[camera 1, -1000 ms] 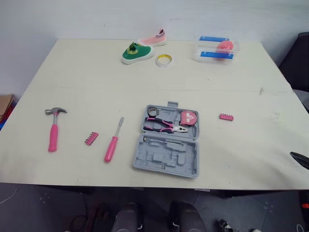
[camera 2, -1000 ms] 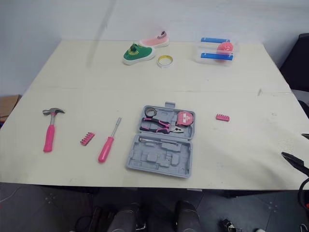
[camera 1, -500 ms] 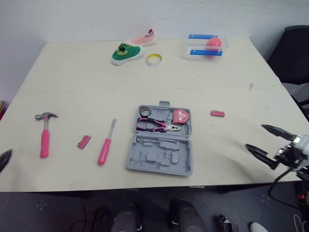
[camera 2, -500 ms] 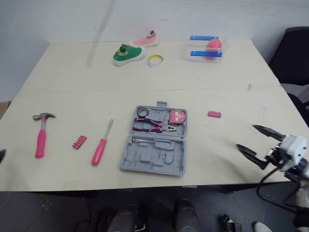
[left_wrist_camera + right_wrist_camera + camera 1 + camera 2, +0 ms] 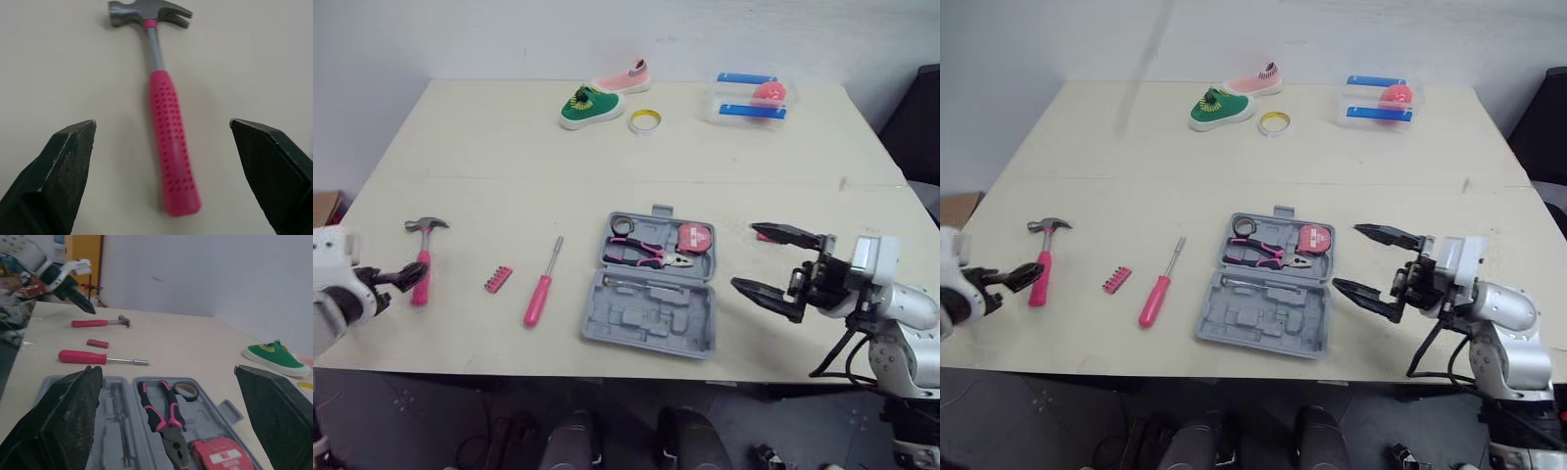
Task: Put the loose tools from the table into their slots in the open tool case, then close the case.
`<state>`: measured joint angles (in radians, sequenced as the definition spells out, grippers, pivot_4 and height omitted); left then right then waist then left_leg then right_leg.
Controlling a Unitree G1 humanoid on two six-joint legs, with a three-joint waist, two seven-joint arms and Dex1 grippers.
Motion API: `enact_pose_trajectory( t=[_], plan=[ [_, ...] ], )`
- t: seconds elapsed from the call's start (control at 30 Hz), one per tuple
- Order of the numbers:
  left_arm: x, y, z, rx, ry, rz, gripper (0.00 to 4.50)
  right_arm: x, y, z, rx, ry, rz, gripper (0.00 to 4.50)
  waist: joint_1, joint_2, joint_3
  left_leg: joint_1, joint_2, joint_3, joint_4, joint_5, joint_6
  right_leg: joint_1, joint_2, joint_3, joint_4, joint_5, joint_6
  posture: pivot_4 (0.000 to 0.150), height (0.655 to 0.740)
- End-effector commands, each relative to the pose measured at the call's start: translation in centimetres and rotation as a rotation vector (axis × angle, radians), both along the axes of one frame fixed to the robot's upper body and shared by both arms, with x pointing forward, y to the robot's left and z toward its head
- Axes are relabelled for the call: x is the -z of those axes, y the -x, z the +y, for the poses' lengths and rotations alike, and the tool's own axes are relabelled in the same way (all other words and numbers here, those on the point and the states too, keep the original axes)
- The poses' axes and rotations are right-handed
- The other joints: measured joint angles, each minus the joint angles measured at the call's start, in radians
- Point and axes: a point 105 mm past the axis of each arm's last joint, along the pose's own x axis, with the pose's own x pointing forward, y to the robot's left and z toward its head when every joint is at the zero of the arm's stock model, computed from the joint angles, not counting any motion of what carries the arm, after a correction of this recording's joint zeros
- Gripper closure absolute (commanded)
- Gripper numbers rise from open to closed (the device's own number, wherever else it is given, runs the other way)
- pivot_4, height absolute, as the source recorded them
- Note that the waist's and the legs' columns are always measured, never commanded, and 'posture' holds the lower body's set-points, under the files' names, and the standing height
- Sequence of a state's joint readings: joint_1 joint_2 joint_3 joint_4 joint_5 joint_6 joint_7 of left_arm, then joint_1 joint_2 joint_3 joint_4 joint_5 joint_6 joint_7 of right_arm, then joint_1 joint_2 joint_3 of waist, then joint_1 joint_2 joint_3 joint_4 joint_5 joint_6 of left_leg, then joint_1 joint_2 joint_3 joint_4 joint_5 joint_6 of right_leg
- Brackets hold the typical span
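The grey tool case (image 5: 651,313) lies open at the table's front centre, with pink pliers (image 5: 651,257), a tape measure (image 5: 693,237) and a tape roll (image 5: 624,225) in its far half. A pink-handled hammer (image 5: 423,259), a pink bit holder (image 5: 497,279) and a pink screwdriver (image 5: 541,289) lie to its left. My left gripper (image 5: 399,277) is open at the hammer's handle end, which lies between its fingers (image 5: 73,161). My right gripper (image 5: 744,257) hovers open just right of the case. Another pink bit holder (image 5: 762,236) sits mostly hidden behind its upper finger.
At the table's far edge stand a green shoe (image 5: 590,106), a pink shoe (image 5: 625,78), a yellow tape ring (image 5: 645,121) and a clear box with blue clips (image 5: 749,98). A dark chair (image 5: 920,117) stands off the right side.
The camera has shifted. My right gripper has moved left, from the table's right edge to beside the case. My left gripper has come up from the left edge to the hammer's handle.
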<state>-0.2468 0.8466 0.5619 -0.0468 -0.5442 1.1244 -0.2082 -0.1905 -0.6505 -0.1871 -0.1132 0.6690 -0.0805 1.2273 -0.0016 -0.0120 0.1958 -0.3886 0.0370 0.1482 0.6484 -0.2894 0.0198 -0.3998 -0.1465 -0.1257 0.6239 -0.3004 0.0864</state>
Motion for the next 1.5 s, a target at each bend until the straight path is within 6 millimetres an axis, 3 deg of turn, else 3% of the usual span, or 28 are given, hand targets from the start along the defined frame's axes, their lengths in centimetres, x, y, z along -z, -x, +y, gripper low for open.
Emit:
enact_pose_trajectory(
  t=[0.03,0.3,0.4,0.5,0.63,0.73,0.77,0.87,0.97,1.03,1.1,1.2,1.3,1.4,1.5],
  plan=[
    [-0.3,-0.8,0.3,-0.004,-0.017,0.046,0.07,-0.6,0.4,0.7,-0.038,0.001,-0.027,0.0,-0.003,0.0,0.0,0.0,0.0,0.0,0.0,0.001,0.001,0.0,0.001,0.0,0.0,0.0,0.0,0.15,0.74],
    [1.0,-2.4,0.5,-0.015,0.002,0.115,0.07,-0.7,0.1,1.0,-0.028,-0.008,-0.032,0.0,-0.003,-0.001,0.0,0.0,0.002,0.002,0.0,0.003,0.002,-0.002,0.003,-0.002,0.002,0.0,0.0,0.15,0.74],
    [2.7,-2.3,0.6,-0.006,0.02,0.17,0.07,-0.6,0.2,0.9,-0.012,-0.001,-0.03,0.0,-0.002,-0.002,0.0,0.0,0.001,0.002,0.001,0.003,0.002,-0.002,0.002,-0.001,0.002,0.0,0.0,0.15,0.74],
    [4.2,-1.9,0.9,-0.013,0.053,0.218,0.84,-0.6,0.2,0.9,-0.007,0.012,-0.033,0.0,-0.001,-0.002,0.0,0.0,0.001,0.002,0.001,0.003,0.002,-0.002,0.001,-0.001,0.003,0.0,0.0,0.15,0.74],
    [5.6,-1.6,0.4,0.02,0.096,0.26,2.41,-0.7,0.3,0.9,-0.012,0.014,-0.039,0.0,-0.001,-0.001,0.0,0.001,0.0,0.002,0.001,0.002,-0.001,-0.002,0.0,-0.001,0.004,0.0,0.0,0.15,0.74],
    [5.6,-1.8,-0.1,0.044,0.137,0.253,3.65,-0.7,0.3,0.9,-0.014,0.016,-0.039,0.0,0.0,0.0,-0.001,0.001,0.0,0.002,0.0,0.003,0.0,-0.002,0.0,-0.001,0.004,0.0,0.0,0.15,0.74],
    [5.4,-1.8,-0.1,0.043,0.143,0.245,3.94,-0.8,0.4,0.9,-0.014,0.018,-0.04,0.0,0.002,0.0,-0.001,0.001,0.0,0.002,0.0,0.003,0.0,-0.002,0.0,-0.001,0.004,0.0,0.0,0.15,0.74],
    [4.1,-1.9,0.0,0.058,0.117,0.198,3.98,-0.8,0.5,0.8,-0.012,0.023,-0.038,0.0,0.001,0.0,-0.001,0.001,-0.002,0.002,0.0,0.003,0.0,-0.002,-0.001,-0.001,0.004,0.0,0.001,0.15,0.74],
    [0.2,-2.8,-0.4,0.146,0.049,-0.004,3.98,-0.8,0.4,0.7,0.004,0.034,-0.042,0.0,0.0,-0.001,0.0,0.001,-0.003,0.002,0.0,0.002,0.001,-0.002,-0.002,0.0,0.004,0.001,0.002,0.15,0.74],
    [-3.7,-3.1,-1.0,0.226,-0.012,-0.186,3.98,-0.8,0.3,0.4,0.019,0.044,-0.055,0.0,0.001,-0.004,0.002,0.0,-0.003,0.001,0.001,0.002,0.001,-0.002,-0.002,0.0,0.003,0.001,0.002,0.15,0.74],
    [-6.7,-2.9,-2.4,0.332,-0.055,-0.318,3.98,-0.7,0.3,0.2,0.03,0.05,-0.062,0.0,0.001,-0.013,0.002,-0.003,-0.002,0.0,0.001,0.003,0.0,-0.005,-0.002,0.001,0.004,0.001,0.002,0.15,0.74],
    [-8.4,-2.2,-4.9,0.506,-0.139,-0.391,3.98,-0.5,0.3,-0.1,0.037,0.059,-0.054,0.0,-0.001,-0.014,0.001,-0.007,-0.002,0.0,0.001,0.004,-0.001,-0.009,-0.002,0.001,0.003,0.001,0.001,0.15,0.74],
    [-10.1,-1.1,-11.6,0.883,-0.344,-0.53,3.98,-0.2,0.4,-0.9,0.052,0.069,-0.024,0.0,-0.001,-0.014,0.001,-0.007,-0.003,0.001,0.0,0.006,0.005,-0.009,-0.002,0.0,0.002,0.001,0.001,0.15,0.74],
    [-9.1,0.1,-17.9,1.259,-0.491,-0.511,3.98,-0.1,0.5,-1.6,0.074,0.088,-0.012,0.0,0.004,-0.014,0.001,-0.008,-0.003,0.001,0.0,0.006,0.006,-0.009,-0.001,-0.002,0.001,0.001,0.001,0.15,0.74],
    [-8.3,0.5,-21.3,1.438,-0.465,-0.498,3.98,0.4,1.0,-2.5,0.081,0.132,0.006,0.0,0.005,-0.013,0.001,-0.009,-0.005,0.002,0.001,0.007,0.008,-0.009,0.002,-0.004,0.002,0.002,0.003,0.15,0.74]
  ],
)
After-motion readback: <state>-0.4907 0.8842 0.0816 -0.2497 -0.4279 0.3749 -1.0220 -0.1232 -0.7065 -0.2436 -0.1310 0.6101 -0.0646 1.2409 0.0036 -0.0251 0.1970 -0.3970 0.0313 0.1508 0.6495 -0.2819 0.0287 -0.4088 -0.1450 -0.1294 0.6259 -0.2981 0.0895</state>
